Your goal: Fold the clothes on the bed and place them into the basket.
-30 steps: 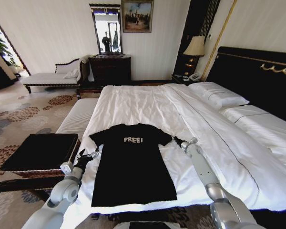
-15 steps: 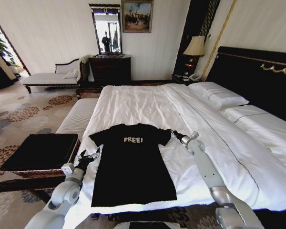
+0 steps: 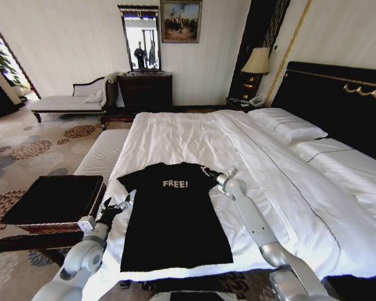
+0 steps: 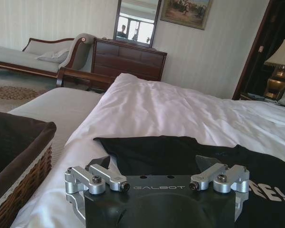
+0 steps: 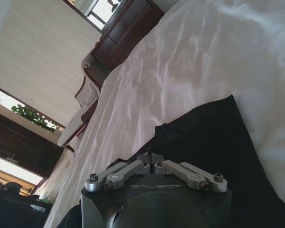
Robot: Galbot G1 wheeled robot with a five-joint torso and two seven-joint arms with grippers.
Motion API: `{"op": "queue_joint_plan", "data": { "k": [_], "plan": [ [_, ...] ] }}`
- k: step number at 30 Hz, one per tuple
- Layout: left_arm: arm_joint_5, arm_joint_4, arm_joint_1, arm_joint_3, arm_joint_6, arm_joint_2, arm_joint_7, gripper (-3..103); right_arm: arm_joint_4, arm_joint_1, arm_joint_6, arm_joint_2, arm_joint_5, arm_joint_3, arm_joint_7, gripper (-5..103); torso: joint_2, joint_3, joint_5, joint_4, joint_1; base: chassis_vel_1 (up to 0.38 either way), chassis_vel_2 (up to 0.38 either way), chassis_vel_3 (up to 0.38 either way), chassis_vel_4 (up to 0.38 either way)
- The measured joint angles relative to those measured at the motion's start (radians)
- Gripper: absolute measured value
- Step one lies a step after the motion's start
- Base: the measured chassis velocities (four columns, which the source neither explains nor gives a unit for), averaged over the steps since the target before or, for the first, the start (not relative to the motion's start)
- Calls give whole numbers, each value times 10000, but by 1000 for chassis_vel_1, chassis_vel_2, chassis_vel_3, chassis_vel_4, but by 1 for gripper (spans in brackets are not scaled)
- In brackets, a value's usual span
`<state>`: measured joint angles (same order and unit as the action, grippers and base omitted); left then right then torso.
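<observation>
The black T-shirt with white "FREE!" lettering lies flat, chest up, near the foot of the white bed. My right gripper sits on the shirt's right sleeve, shut on its black fabric, with the fingertips pinched together. Beside the left sleeve my left gripper is low over the bed edge, open; the left wrist view shows the left gripper wide apart with the sleeve just ahead. The wicker basket with black lining stands left of the bed, its woven wall close to my left arm.
A white-cushioned bench runs along the bed's left side behind the basket. Pillows and the black headboard are to the right. A dresser, chaise longue and lamp stand by the far wall.
My right gripper has moved left from beside the right sleeve onto it. The left gripper has barely shifted.
</observation>
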<state>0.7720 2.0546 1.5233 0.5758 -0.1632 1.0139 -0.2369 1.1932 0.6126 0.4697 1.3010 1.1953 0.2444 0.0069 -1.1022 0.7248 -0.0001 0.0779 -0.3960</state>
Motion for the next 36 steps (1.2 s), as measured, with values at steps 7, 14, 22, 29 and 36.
{"op": "queue_joint_plan", "data": {
  "k": [7,14,22,29,36],
  "plan": [
    [16,138,111,100,-14,-16,-13,100,-751,-152,-227,340,-594,-129,-218,0,-1,0,1,0,0,0,0,0,0],
    [29,192,168,172,-27,-16,-44,100,-1204,-297,-263,507,-802,-293,-264,0,0,0,0,-1,-1,0,0,0,0],
    [22,201,195,179,-33,0,-49,100,-1390,-259,-401,522,-1397,-517,-499,8,-1,0,0,-1,-1,0,0,0,0],
    [33,192,192,205,-52,7,-87,100,-456,186,-687,179,-2186,-881,-779,35,0,0,1,0,-2,0,0,0,0],
    [25,231,173,202,-60,-56,-108,100,605,734,-1681,-198,-4411,-1216,-852,61,0,0,2,-2,-2,0,0,0,0]
  ]
}}
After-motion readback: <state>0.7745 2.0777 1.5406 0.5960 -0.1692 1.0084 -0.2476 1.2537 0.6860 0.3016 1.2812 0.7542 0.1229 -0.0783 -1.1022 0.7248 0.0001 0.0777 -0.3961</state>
